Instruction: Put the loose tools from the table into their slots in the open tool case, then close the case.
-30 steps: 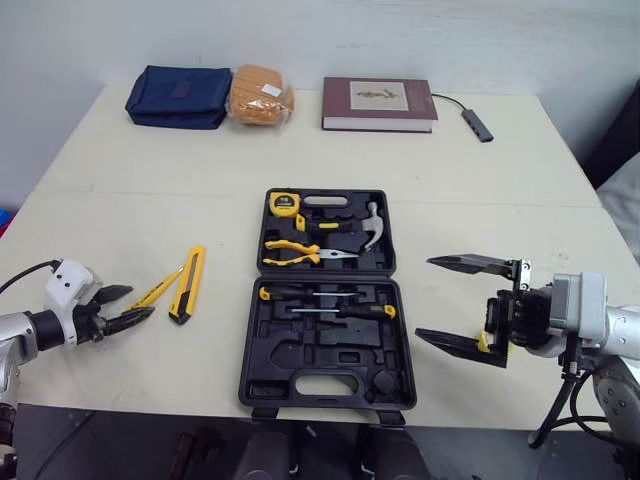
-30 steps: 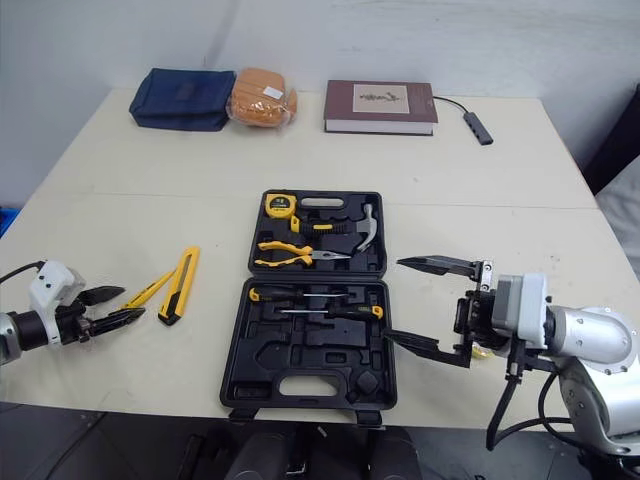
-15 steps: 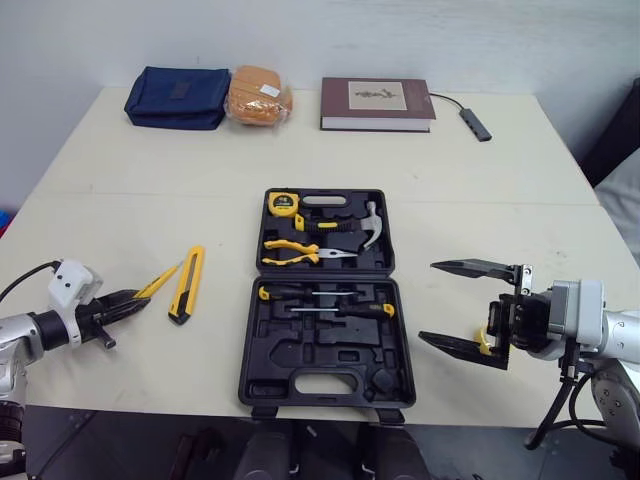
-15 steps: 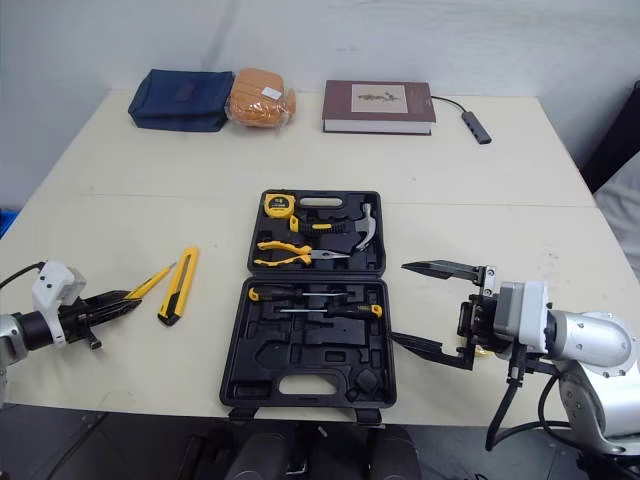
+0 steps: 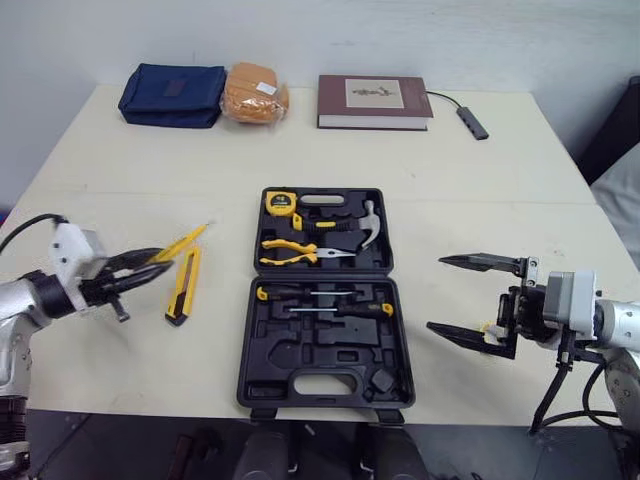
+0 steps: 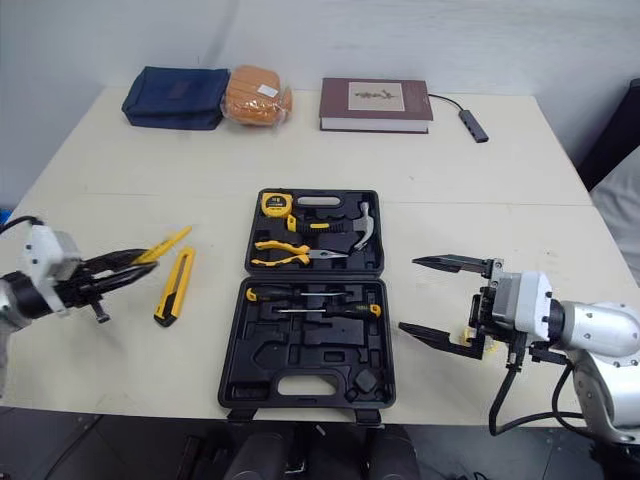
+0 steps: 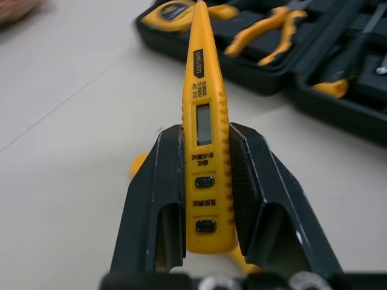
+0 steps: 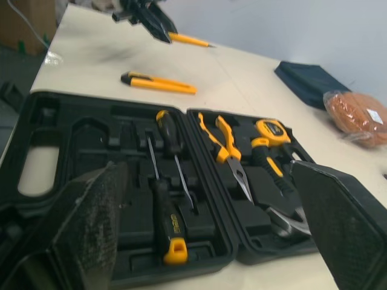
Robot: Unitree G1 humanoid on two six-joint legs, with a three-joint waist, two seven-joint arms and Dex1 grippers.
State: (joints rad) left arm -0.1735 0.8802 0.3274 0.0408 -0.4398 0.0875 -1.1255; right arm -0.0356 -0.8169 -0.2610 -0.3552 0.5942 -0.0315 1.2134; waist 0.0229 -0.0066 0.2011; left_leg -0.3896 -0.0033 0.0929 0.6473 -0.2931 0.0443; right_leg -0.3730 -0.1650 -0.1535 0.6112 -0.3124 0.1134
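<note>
The black tool case (image 5: 252, 345) lies open at the table's near middle. It holds a tape measure (image 5: 282, 203), pliers (image 5: 300, 251), a hammer (image 5: 368, 223) and screwdrivers (image 5: 330, 308). My left gripper (image 5: 150, 265) is shut on a yellow tester pen (image 7: 205, 96), held just above the table left of the case, its tip pointing toward the case. A yellow utility knife (image 5: 183, 285) lies on the table beside it. My right gripper (image 5: 436, 293) hovers open right of the case, nothing between its fingers (image 8: 91, 223).
Along the far edge sit a navy pouch (image 5: 172, 95), a bagged bun (image 5: 254, 93), a dark red book (image 5: 374, 101) and a grey adapter with its cable (image 5: 472, 121). Bare table lies between the case and those items.
My left gripper went from open at the tester pen to shut on it, then lifted it off the table and toward the case. The right gripper has barely moved.
</note>
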